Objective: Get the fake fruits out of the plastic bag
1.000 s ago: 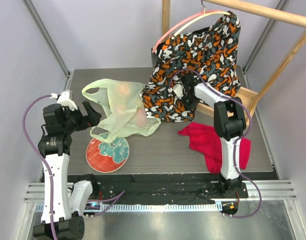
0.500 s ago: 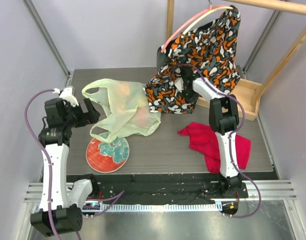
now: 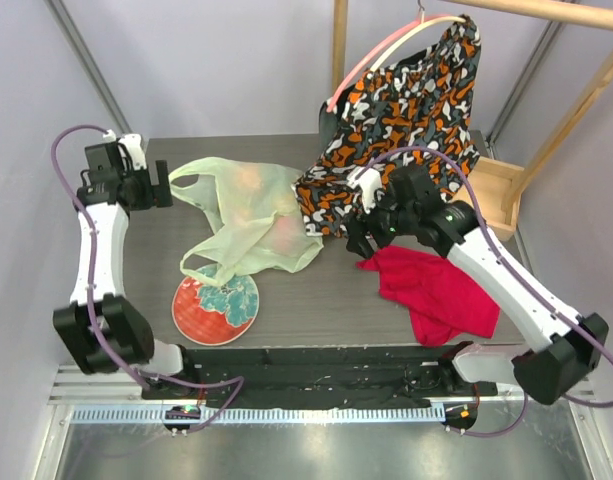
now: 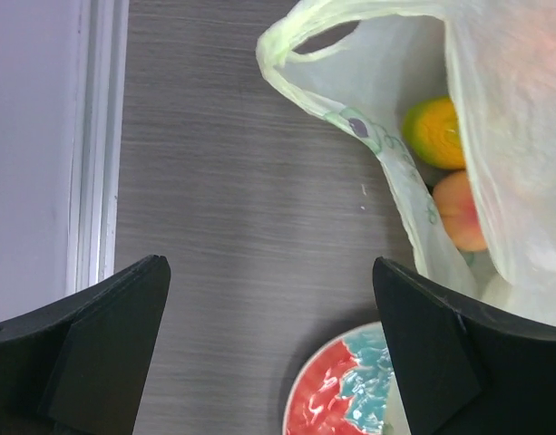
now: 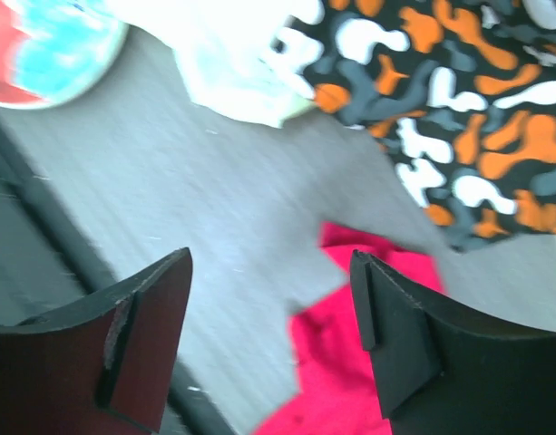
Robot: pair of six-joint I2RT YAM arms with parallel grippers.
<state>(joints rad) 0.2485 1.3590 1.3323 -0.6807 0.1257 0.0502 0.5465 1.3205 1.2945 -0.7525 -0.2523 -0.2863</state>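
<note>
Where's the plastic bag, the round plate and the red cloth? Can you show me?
plastic bag (image 3: 248,215), top view, on the middle of its crinkly body.
round plate (image 3: 194,313), top view, on the red part at its left side.
red cloth (image 3: 436,290), top view, on the middle of the cloth.

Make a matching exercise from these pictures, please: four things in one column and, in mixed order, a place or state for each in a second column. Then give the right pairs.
Column 1
1. plastic bag
2. plate
3. red cloth
4. patterned garment

Column 2
A. hangs on a hanger at the back right
B. lies flat near the front edge of the table, on the left
C. lies crumpled on the right side of the table
D. has fruits inside

Pairs: 1-D, 2-B, 3-C, 4-A
</note>
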